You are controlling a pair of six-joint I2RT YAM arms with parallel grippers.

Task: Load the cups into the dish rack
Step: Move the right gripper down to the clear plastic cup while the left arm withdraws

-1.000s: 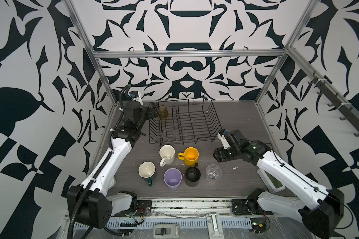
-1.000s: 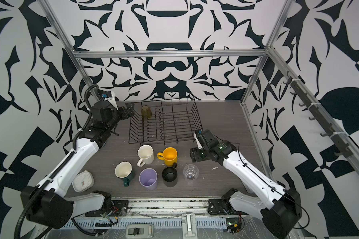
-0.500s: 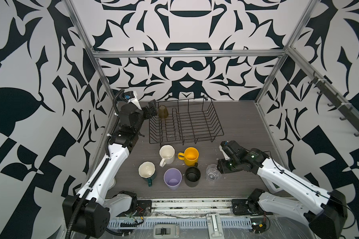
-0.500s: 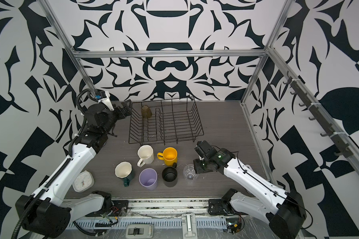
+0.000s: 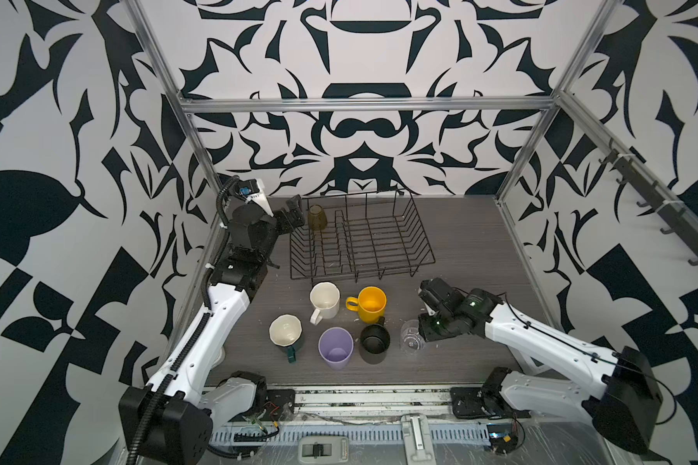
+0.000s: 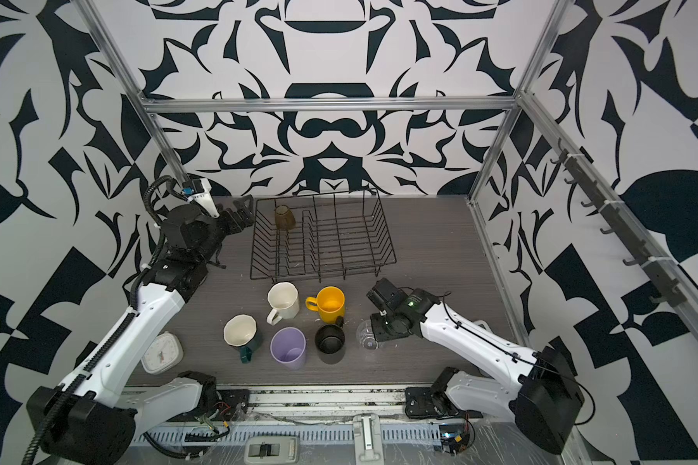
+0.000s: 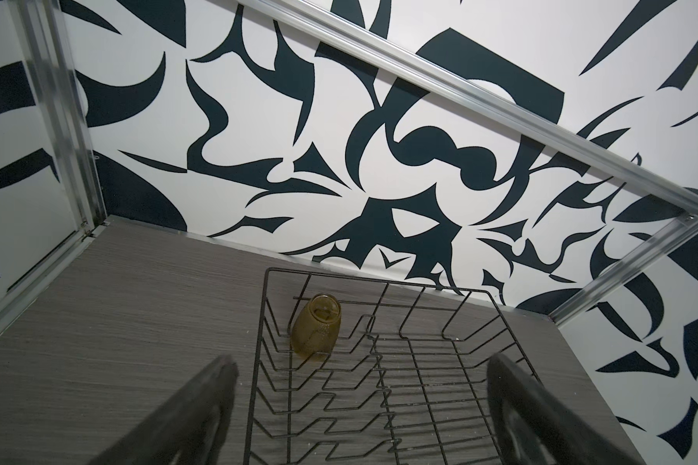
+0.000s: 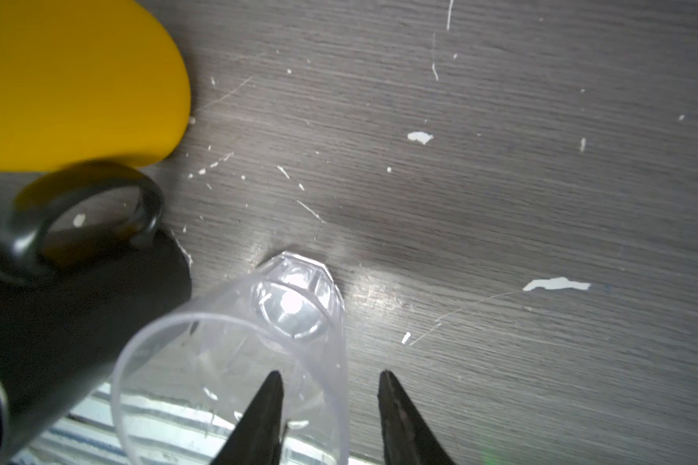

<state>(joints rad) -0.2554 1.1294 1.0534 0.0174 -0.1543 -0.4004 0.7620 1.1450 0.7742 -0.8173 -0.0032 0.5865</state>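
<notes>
The amber tumbler (image 5: 317, 217) (image 7: 316, 332) stands upside down in the far left corner of the black wire dish rack (image 5: 359, 275) (image 7: 263, 306). My left gripper (image 5: 293, 215) (image 7: 363, 360) hovers open just left of it, holding nothing. In front of the rack stand the cream mug (image 5: 324, 300), yellow mug (image 5: 372, 304), dark-green mug (image 5: 285, 332), lilac tumbler (image 5: 335, 348), black mug (image 5: 374, 342) and clear tumbler (image 5: 411, 342) (image 8: 234, 362). My right gripper (image 8: 330, 372) straddles the clear tumbler's wall, one finger inside and one outside, with a gap still showing.
A white square clock (image 6: 162, 352) lies at the front left, under my left arm. The black mug (image 8: 77, 314) and yellow mug (image 8: 77, 80) stand close beside the clear tumbler. Bare tabletop stretches right of the rack (image 6: 432, 249).
My right gripper has come forward and down onto the clear tumbler's rim, its jaws narrowing. The left gripper has lifted and drawn back from the rack's corner.
</notes>
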